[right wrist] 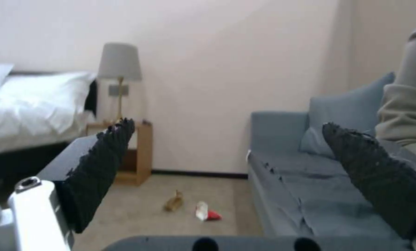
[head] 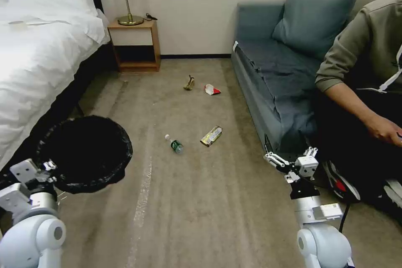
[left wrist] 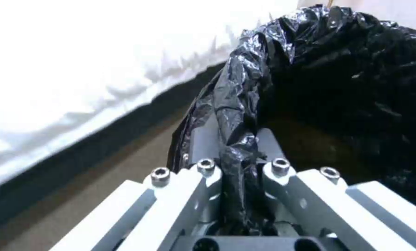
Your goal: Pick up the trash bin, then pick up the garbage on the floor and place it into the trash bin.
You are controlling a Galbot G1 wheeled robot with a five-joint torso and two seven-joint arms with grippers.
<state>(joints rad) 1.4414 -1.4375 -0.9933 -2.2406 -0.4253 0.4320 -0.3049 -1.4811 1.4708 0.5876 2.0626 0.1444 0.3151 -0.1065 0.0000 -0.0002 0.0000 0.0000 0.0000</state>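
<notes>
Bin (head: 86,153), light and soft at its bag edge, pinched there by left gripper (left wrist: 238,164); right gripper (right wrist: 226,167) wide open, bottle (head: 175,144) likely slippery, best grabbed mid-body.

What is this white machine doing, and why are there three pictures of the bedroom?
It's a robot with two arms. One picture is from a camera on its head; the other two are from cameras on its wrists. Its left hand is pinching the rim of the trash bin, holding it up. Its right hand is open and empty, up in front of the sofa. On the carpet lie a bottle, a gold wrapper, a brown scrap and a red-and-white carton.
</notes>
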